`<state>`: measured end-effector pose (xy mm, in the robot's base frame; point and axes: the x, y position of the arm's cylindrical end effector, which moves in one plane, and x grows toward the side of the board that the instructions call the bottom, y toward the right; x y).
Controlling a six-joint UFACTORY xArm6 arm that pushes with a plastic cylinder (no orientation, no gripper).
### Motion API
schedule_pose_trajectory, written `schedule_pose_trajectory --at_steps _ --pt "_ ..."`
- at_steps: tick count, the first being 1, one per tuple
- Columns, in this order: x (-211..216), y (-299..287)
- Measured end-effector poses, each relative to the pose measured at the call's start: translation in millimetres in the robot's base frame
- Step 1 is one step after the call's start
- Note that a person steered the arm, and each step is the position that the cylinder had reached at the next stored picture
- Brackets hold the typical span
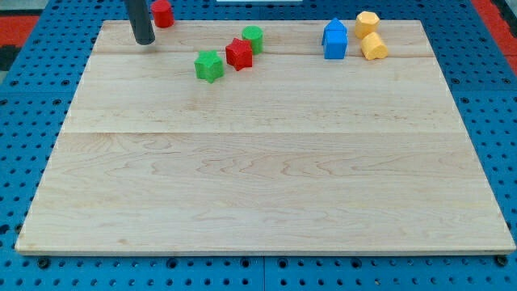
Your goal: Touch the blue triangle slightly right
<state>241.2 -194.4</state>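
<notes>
The blue block (pixel 334 40) stands near the view's top, right of centre. It has a pointed top and a squarer lower part, and I cannot tell if it is one block or two touching. My tip (pixel 144 41) rests on the board at the view's top left, far to the left of the blue block, with the green and red blocks between them. A red block (pixel 164 13) sits just right of the rod, at the board's top edge.
A green star (pixel 209 65), a red star (pixel 239 53) and a green rounded block (pixel 253 38) form a diagonal row at top centre. Two yellow blocks (pixel 367 23) (pixel 373 47) sit just right of the blue block. The wooden board (pixel 258 178) lies on a blue pegboard.
</notes>
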Motion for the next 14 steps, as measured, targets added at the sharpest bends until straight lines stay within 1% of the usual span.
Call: schedule_pose_trajectory --at_steps 1,2,3,4,5,6,7,8,9,10,12,13,14 --pt "0.0 10.5" --pt "-9.4 70.6" --pt "-31.8 131.5" --pt "-33.9 145.7" --pt "-46.9 224.8" --pt "-49.6 316.3" --pt "-48.3 330.5" --pt "-49.6 330.0" --pt "-38.8 269.9" --pt "-14.9 244.3" --pt "80.7 254.1" --pt "77.5 358.2" --pt "66.9 481.2"
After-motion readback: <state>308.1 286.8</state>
